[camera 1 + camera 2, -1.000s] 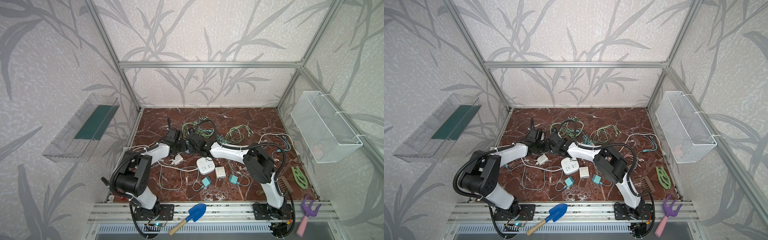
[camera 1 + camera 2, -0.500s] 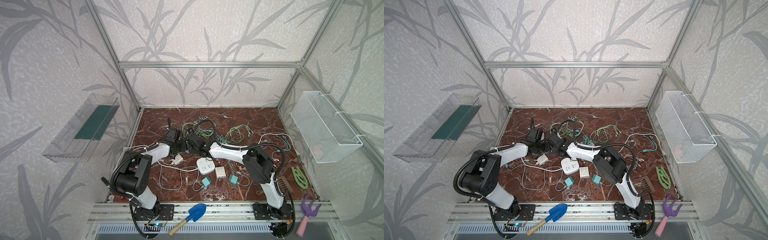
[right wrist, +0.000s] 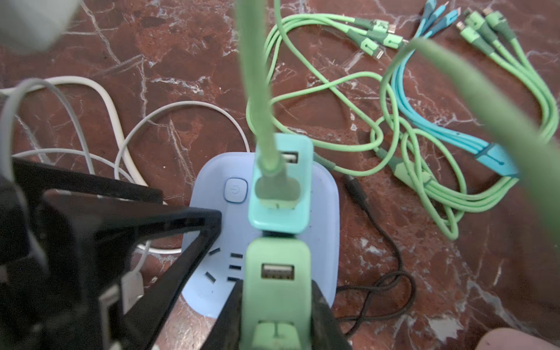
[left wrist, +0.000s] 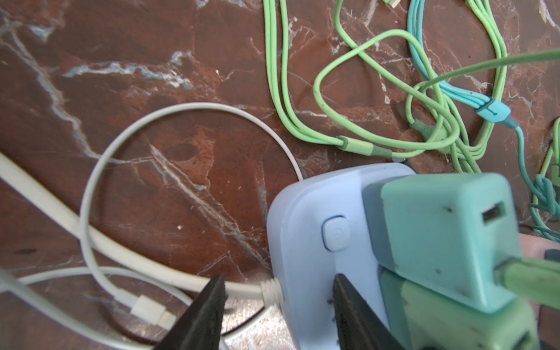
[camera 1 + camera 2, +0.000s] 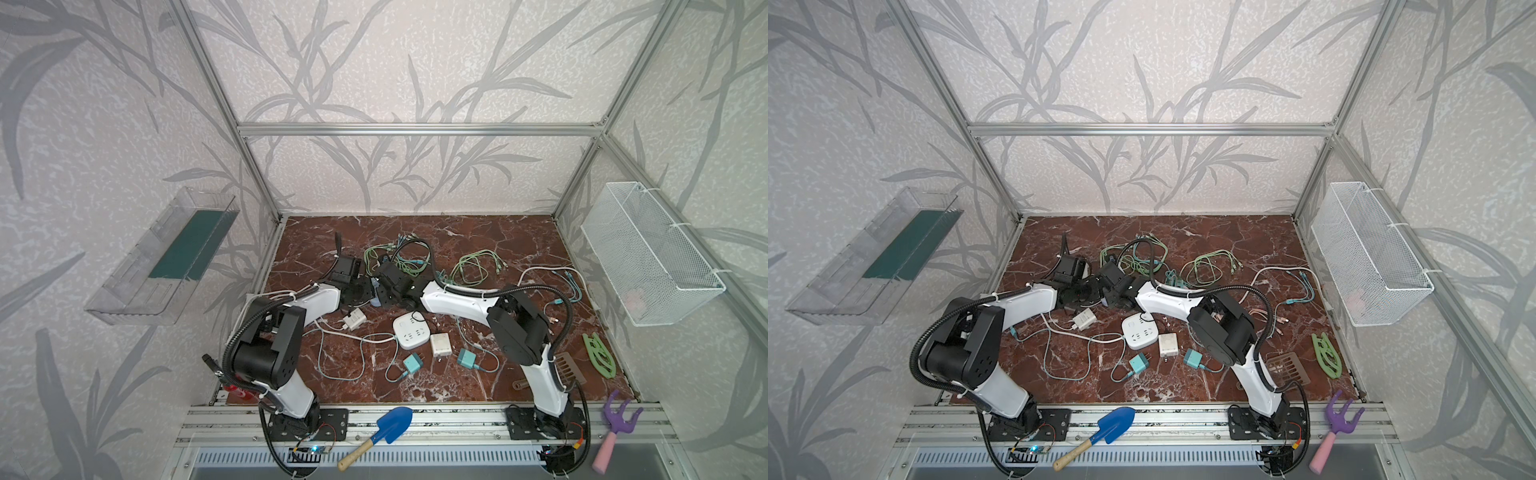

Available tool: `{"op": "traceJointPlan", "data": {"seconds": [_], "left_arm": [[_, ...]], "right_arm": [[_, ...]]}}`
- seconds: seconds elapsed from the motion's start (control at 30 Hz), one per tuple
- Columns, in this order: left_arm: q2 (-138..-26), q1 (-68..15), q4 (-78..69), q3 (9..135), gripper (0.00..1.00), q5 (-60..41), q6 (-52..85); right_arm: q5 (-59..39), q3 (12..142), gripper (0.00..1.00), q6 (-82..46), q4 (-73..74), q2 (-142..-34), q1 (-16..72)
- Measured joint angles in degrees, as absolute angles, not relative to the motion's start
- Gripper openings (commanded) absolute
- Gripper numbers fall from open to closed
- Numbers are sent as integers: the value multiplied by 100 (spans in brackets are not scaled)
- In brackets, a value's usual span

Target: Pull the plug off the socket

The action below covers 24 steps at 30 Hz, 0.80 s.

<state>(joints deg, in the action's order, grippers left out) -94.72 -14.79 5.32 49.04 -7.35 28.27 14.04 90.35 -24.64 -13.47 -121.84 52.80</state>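
Right wrist: green plug [image 3: 277, 272] between right gripper's [image 3: 277, 303] jaws, on blue socket [image 3: 324, 212]

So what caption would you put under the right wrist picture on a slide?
Right gripper clamped on the green plug, standing on the blue socket block beside a teal plug.

Left arm [image 5: 320, 297] and right arm [image 5: 453, 303]: white link shells [image 5: 469, 305], black joint housings [image 5: 266, 357], black corrugated cable conduits [image 5: 540, 286], black base plates [image 5: 332, 424], black tapering end effector fingers [image 4: 206, 309].

Cable tangle [image 3: 424, 157] beside socket [image 3: 324, 212]; open tabletop [image 5: 498, 237] behind.
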Motion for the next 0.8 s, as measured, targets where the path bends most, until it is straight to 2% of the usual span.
{"op": "traceJointPlan", "data": {"seconds": [0.13,0.3,0.8], "left_arm": [[-9531,-1476,486,4950,57,-709,2827],[-9548,-1472,451,4956,57,-692,2825],[-9725,-1452,464,5144,57,-558,2823]], "right_arm": [[1052,8947,8,-2617,-1319,-12086,5148],[1072,8952,8,-2611,-1350,-12084,5159],[2152,9754,8,-1933,-2200,-12422,5616]]}}
